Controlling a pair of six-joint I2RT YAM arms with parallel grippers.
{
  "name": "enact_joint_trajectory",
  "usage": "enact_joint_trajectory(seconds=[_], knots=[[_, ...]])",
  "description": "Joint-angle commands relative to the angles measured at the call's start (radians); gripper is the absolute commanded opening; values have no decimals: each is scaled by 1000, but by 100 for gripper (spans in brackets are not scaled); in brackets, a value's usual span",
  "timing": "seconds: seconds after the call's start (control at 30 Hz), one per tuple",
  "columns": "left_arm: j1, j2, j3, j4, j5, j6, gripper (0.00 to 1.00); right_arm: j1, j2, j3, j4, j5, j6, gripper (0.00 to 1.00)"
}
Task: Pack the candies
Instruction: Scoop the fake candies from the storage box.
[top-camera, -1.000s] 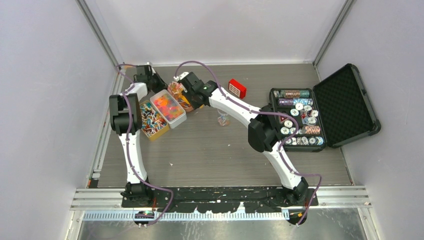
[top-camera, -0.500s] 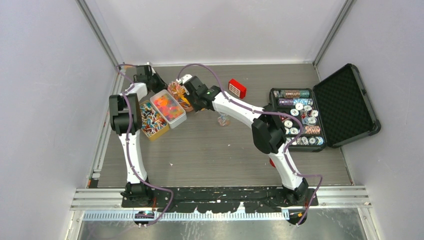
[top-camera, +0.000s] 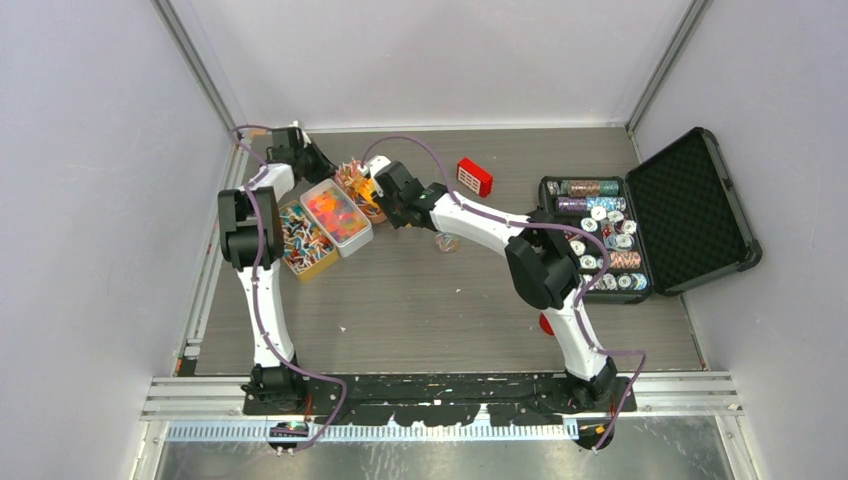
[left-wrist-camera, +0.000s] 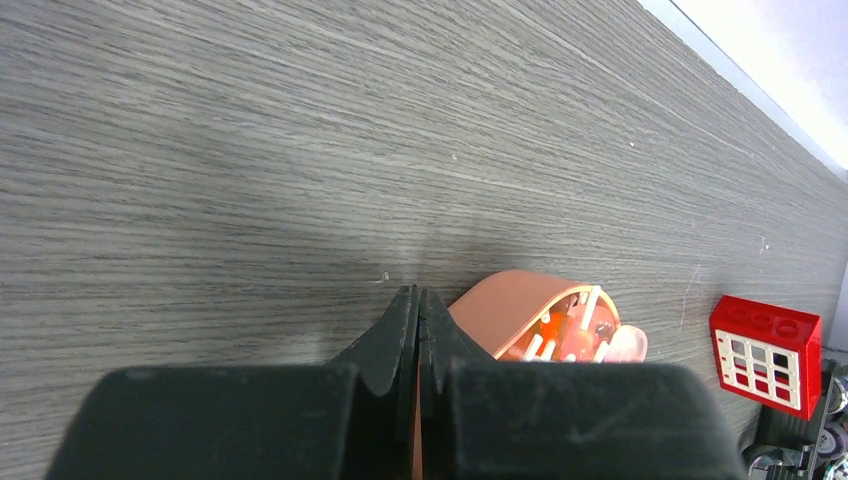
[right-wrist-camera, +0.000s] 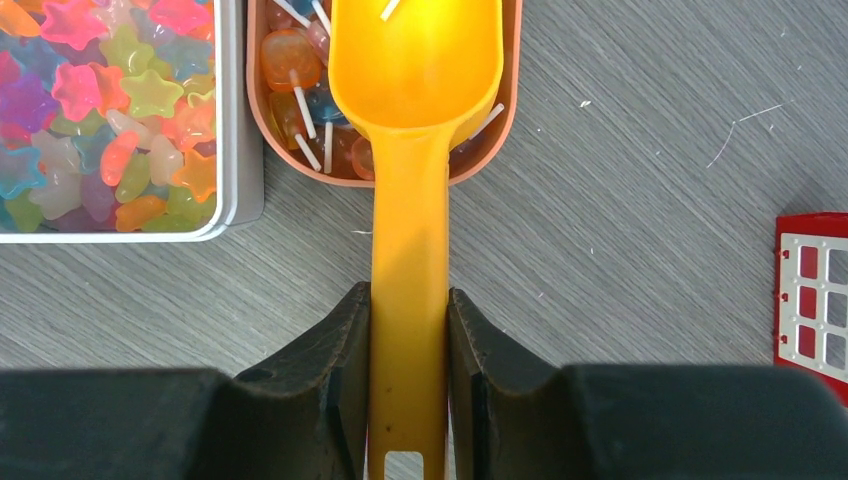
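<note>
A brown oval tub of lollipop candies stands at the back left, also in the top view. My right gripper is shut on the handle of the yellow scoop, whose bowl hangs over the tub; a white stick shows in the bowl. My left gripper is shut on the tub's rim, with a brown sliver between its fingers. A silver tin of star gummies sits left of the tub. A yellow box of wrapped candies lies beyond it.
A small red box with white stripes lies right of the tub, also in the right wrist view. An open black case of poker chips stands at the right. A small clear item lies under the right forearm. Walls close the back and sides.
My right gripper has stayed about where it was over the tub with the scoop. The left gripper has stayed on the tub.
</note>
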Motion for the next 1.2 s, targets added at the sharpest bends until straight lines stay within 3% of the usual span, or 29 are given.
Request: enact_joint_trajectory(seconds=[0.0, 0.47, 0.83, 1.0, 1.17], knots=[[-2, -39, 27, 19, 26, 13, 0, -5, -73, -48, 46, -14, -14, 0], [1, -35, 35, 26, 36, 9, 0, -9, -162, -202, 193, -15, -41, 0], [12, -67, 62, 11, 63, -8, 1, -10, -246, -243, 216, -31, -56, 0], [13, -114, 73, 1, 38, -6, 11, -11, -306, -260, 199, -12, -61, 0], [14, -165, 75, -25, 25, -9, 30, -10, -384, -307, 184, 6, -58, 0]])
